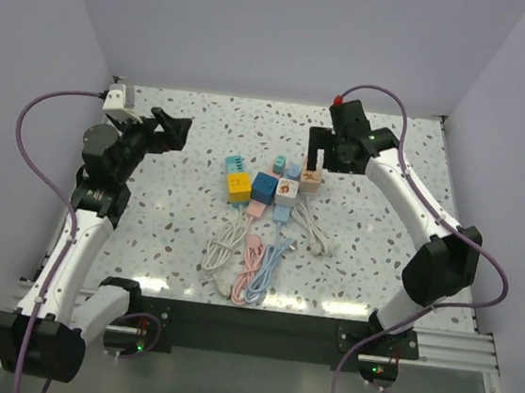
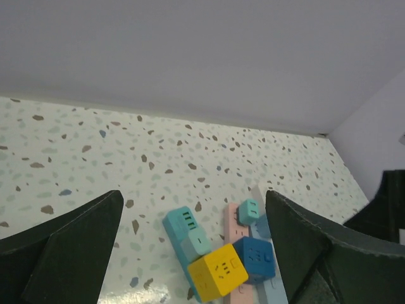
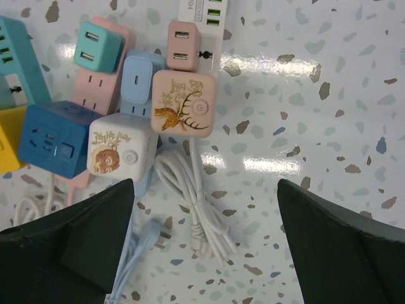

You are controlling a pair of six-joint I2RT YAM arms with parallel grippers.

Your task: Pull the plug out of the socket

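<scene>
Several power strips lie side by side mid-table with plugs and cube adapters in them: a yellow cube (image 1: 239, 187), a blue cube (image 1: 263, 187), a white cube (image 1: 287, 192) and a pink deer-print cube (image 1: 311, 178). In the right wrist view the pink cube (image 3: 183, 101) sits on the white strip (image 3: 205, 9) beside a small pink plug (image 3: 183, 45). My right gripper (image 1: 315, 165) hovers open over that end (image 3: 205, 183), touching nothing. My left gripper (image 1: 177, 130) is open and empty, raised to the left of the strips (image 2: 193, 202).
Coiled cables lie nearer the arms: white (image 1: 223, 249), pink (image 1: 253, 262), light blue (image 1: 272, 264) and another white one (image 3: 202, 202). A teal strip (image 2: 180, 231) lies leftmost. White walls close the table's back and sides.
</scene>
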